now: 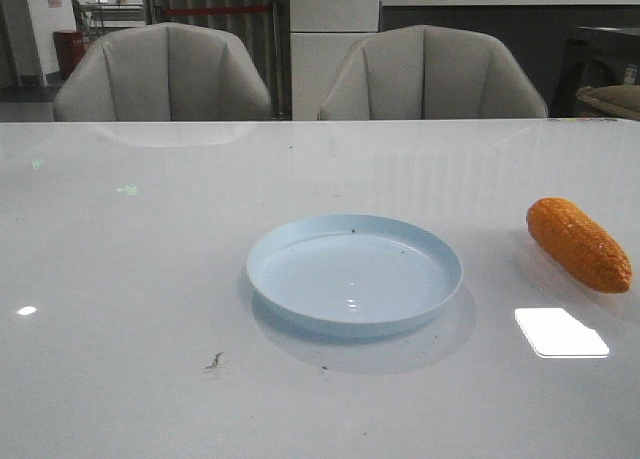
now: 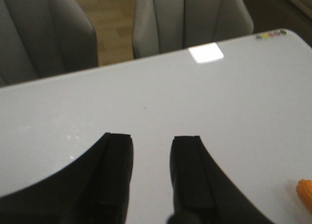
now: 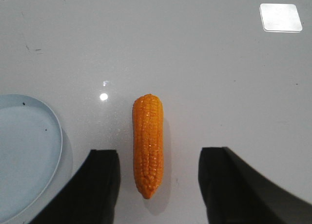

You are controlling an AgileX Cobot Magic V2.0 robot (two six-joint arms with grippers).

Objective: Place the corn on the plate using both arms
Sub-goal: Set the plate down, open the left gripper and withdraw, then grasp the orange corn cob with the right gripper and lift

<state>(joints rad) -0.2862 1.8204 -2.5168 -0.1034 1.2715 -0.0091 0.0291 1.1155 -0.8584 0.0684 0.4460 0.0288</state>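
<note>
**Front view: corn not yet picked up, plate waiting empty**

You have nothing done yet, as far as these pictures show. The corn cob point(image 1: 580, 244) lies on its side on the white table point(image 1: 130, 309), off to the right of the pale blue plate point(image 1: 354, 274) and clearly apart from its rim. The plate holds nothing but a few dark specks.

From the right wrist camera you see the right gripper point(image 3: 157, 185) with its jaws spread wide and the cob lying lengthwise on the table well below them, touching neither finger. That looks like a lined-up approach, not a grasp. The plate's edge shows at the left of that gripper's view.

The left gripper point(image 2: 151, 173) also stands parted, with only bare table between its fingers; a sliver of orange shows at the edge of its view, but it hangs far from the cob.

Still ahead of you, by my reckoning: close on the cob, lift, carry it across to the plate, set it down.
</note>
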